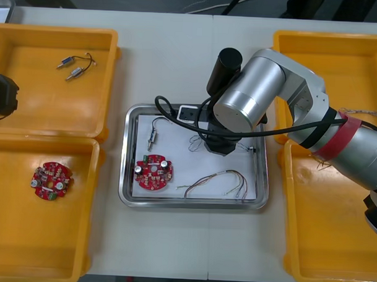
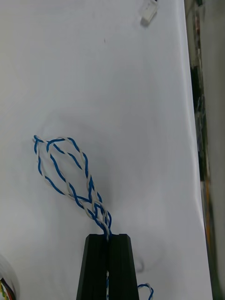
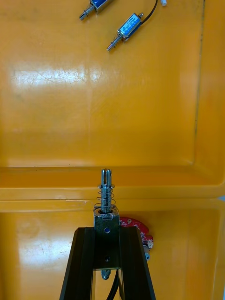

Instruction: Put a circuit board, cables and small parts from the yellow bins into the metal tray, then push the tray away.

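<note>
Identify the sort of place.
Likely an electronics kitting bench: yellow bins flank a metal tray holding a round red circuit board; the right gripper holds a twisted blue and white cable there, the left gripper a small metal part over the bins.

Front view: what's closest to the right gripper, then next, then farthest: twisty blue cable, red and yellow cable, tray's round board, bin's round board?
1. Twisted blue and white cable, in the right gripper.
2. Red and yellow cable, near side of metal tray.
3. Tray circuit board, its left corner.
4. Bin circuit board, near left yellow bin.
</note>
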`<move>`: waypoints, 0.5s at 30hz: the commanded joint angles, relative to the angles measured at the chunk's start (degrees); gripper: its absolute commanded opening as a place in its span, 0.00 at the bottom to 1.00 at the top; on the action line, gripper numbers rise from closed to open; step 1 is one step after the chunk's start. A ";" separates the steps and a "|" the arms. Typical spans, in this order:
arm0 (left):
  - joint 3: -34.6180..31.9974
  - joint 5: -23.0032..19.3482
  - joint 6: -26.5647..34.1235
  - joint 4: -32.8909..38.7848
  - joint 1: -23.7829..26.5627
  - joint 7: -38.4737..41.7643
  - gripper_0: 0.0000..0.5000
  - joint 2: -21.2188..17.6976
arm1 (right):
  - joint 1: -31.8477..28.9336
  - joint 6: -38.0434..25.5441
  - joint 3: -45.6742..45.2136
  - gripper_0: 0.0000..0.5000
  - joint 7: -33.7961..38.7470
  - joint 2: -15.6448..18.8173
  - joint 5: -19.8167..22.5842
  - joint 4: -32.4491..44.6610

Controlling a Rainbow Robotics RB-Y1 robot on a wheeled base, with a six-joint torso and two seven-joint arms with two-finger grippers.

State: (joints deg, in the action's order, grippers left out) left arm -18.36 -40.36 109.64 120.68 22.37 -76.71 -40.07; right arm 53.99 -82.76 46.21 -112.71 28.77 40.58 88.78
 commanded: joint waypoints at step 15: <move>0.25 -0.33 0.36 2.45 -1.01 -5.90 0.00 -2.03 | 0.06 2.78 0.29 0.81 -2.78 -1.70 0.11 -2.73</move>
State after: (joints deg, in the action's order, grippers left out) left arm -18.36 -40.43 109.64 120.86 22.37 -76.71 -40.07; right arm 53.99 -80.62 46.21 -113.45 28.17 40.58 85.41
